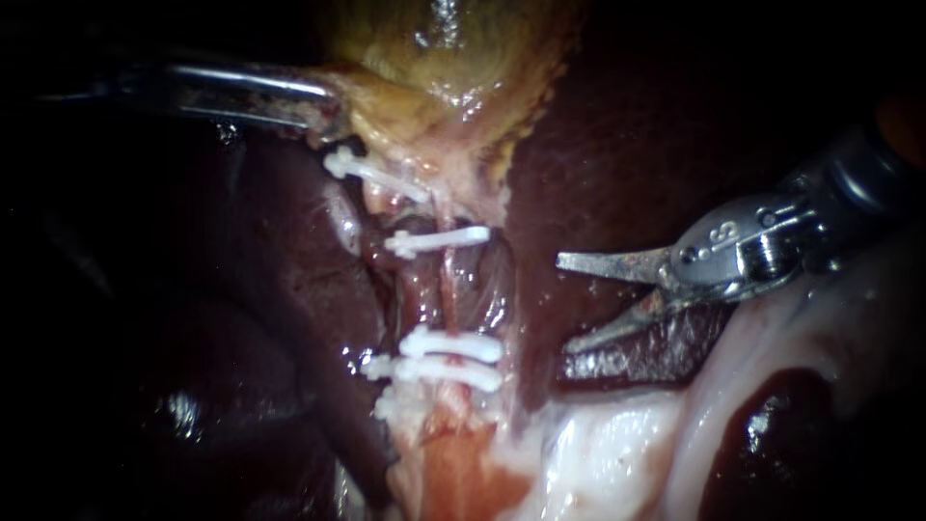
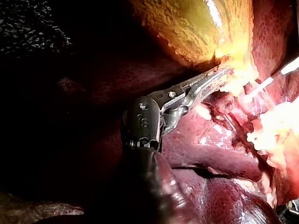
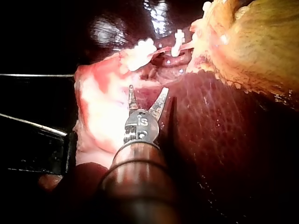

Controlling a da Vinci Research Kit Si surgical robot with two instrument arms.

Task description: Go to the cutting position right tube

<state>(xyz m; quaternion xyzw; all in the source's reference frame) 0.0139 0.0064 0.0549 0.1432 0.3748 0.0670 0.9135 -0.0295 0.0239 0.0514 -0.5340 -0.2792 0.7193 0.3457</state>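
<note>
The right tube [image 1: 449,289] is taken to be the thin reddish strand nearest the right instrument [image 1: 564,302]. It is stretched between the upper clip [image 1: 439,239] and the paired lower clips [image 1: 451,345]. Its long axis is crossed nearly at right angles by the line of that instrument's shaft. The bare stretch between the clips lies straight ahead of the blade-like jaws, which are spread wide with nothing between them. A strip of liver [image 1: 531,289] separates them from the tube. An advance along the shaft's own line is judged to be what is needed. The left instrument [image 1: 326,118] is farther off, beyond the upper clip, and its jaws are clamped on the edge of the gallbladder [image 1: 453,58].
</note>
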